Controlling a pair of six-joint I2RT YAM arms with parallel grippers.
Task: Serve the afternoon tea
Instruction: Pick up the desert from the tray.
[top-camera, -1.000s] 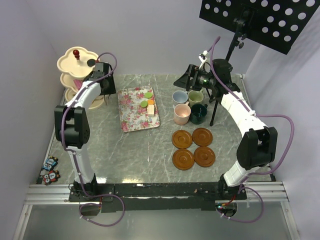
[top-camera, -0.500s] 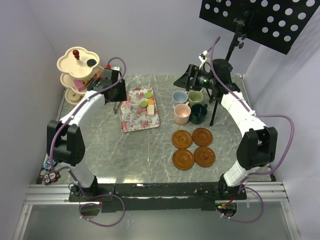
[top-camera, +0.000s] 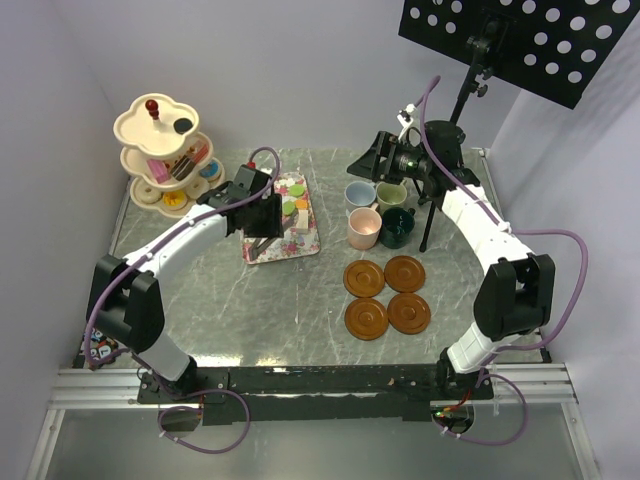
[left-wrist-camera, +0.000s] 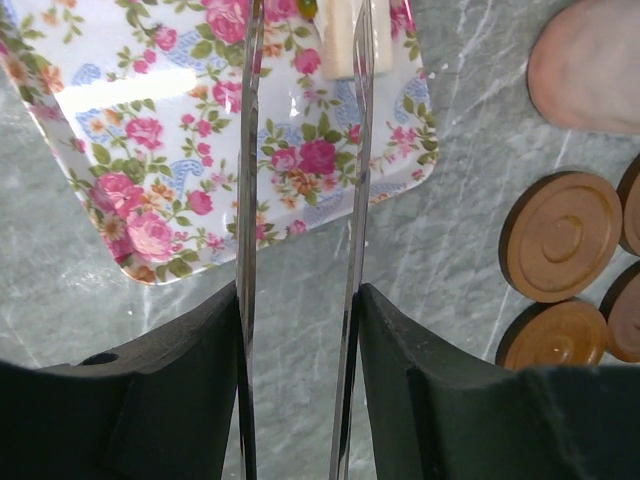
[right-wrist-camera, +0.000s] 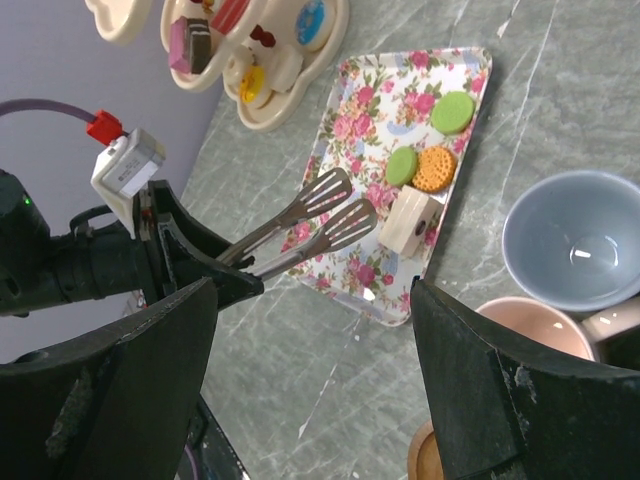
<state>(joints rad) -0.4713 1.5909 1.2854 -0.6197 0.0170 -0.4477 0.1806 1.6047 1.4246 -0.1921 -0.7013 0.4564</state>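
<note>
Grey marble table (top-camera: 300, 300) is carrying, by size: cream three-tier stand (top-camera: 165, 160), far left, rigid; floral tray (left-wrist-camera: 150, 150); four mugs (top-camera: 363, 228) beside saucers (top-camera: 364, 278), hard, likely slippery, rims offering purchase; toy cakes (right-wrist-camera: 408, 222) lying on the tray, light, probably needing a gentle side pinch; left gripper (left-wrist-camera: 300, 300) is clamping metal tongs (right-wrist-camera: 300, 225) over the tray; right gripper (right-wrist-camera: 315, 300) is hanging spread above the mugs

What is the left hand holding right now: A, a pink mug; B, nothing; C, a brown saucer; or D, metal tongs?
D: the metal tongs stick out from between the fingers of the left hand, their tips over the floral tray.
</note>
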